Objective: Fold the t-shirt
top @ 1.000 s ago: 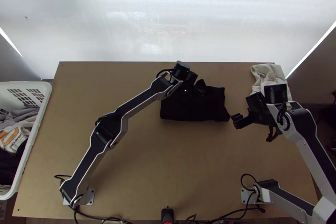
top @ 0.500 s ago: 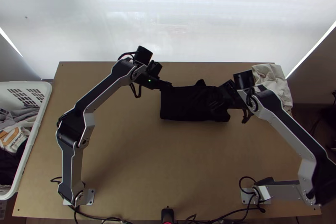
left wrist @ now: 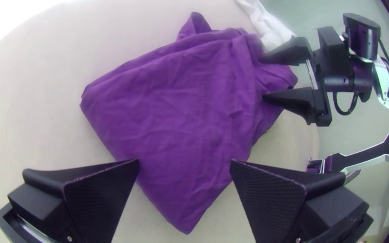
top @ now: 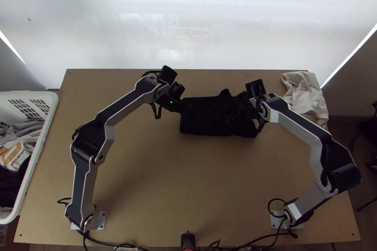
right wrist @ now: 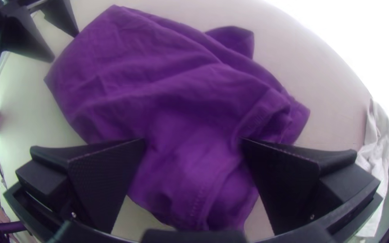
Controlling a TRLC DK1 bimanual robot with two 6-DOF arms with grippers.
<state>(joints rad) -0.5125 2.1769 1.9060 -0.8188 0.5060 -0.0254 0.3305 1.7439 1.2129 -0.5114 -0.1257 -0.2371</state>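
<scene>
Black t-shirt [top: 207, 124] lies part-folded on table [top: 188, 180], far half — left gripper [left wrist: 184, 162] and right gripper [right wrist: 193, 140] wide at opposite ends — further fold apparently in preparation; next, pinch cloth evenly.

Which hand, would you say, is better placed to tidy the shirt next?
Probably the right hand: it is open over the bunched end of the shirt; the left hand is at the flatter end.
</scene>
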